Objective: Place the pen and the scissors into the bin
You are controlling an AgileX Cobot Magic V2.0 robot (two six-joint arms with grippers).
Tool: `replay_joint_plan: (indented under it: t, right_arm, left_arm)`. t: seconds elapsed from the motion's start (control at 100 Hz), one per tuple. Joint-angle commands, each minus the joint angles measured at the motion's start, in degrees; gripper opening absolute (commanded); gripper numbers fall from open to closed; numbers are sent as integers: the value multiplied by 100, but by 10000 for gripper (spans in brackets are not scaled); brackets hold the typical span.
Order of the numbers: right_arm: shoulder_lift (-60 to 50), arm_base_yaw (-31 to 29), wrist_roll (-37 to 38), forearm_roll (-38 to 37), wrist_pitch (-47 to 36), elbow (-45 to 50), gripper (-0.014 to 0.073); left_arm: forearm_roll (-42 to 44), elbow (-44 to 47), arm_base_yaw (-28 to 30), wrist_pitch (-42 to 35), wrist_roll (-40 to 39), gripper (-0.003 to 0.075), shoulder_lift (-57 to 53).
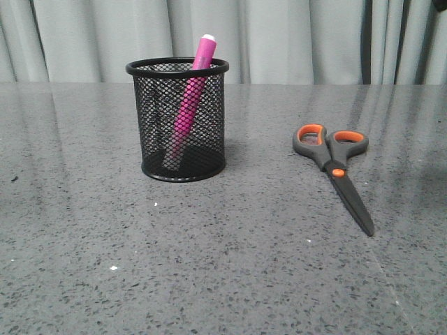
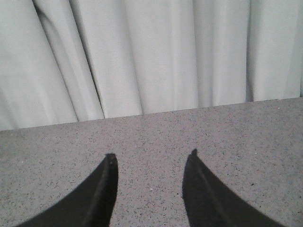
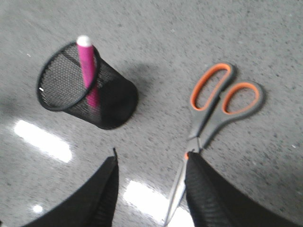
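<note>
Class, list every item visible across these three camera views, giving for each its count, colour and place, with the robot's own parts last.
bin: one, black wire mesh, upright on the table, left of centre.
pen: one, magenta with whitish cap, leaning inside the bin, cap up.
scissors: one pair, dark grey with orange lining, flat on the table, right of the bin, closed.
table: one, grey speckled.
curtain: grey, behind the table.
left gripper: black, open, empty.
right gripper: black, open, above the scissors.

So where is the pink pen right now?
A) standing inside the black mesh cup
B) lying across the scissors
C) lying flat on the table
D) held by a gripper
A: the pen leans inside the mesh cup, its capped end poking above the rim.
</note>
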Motion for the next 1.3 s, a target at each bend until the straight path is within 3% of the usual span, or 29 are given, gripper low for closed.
replay_joint_plan:
  t: [0.0,0.18,0.41,0.61,0.79,1.29]
  right_arm:
    - [-46,224,540,-620,-356,-192,286]
    - [14,892,2110,-2528,-321,-374,286]
    - [790,1798,2700,-3412,242,-1055,286]
    - [1511,1977,3169,-3498,257,-1120,297]
    - [1897,1977,3253,-3382,70,-1120,407]
    - [2735,2064,3743,-3424,-555,-1120,402]
  left_arm:
    - [-36,-145,20,-462,-20,293,-18]
    - [-46,-145,20,-474,-20,293,-18]
    - [-46,-145,20,-474,-20,293,-18]
    - [-46,-145,20,-487,-20,293,-18]
    - [-72,-145,20,-508,-20,293,-18]
    - [-130,-145,20,-516,-20,293,-18]
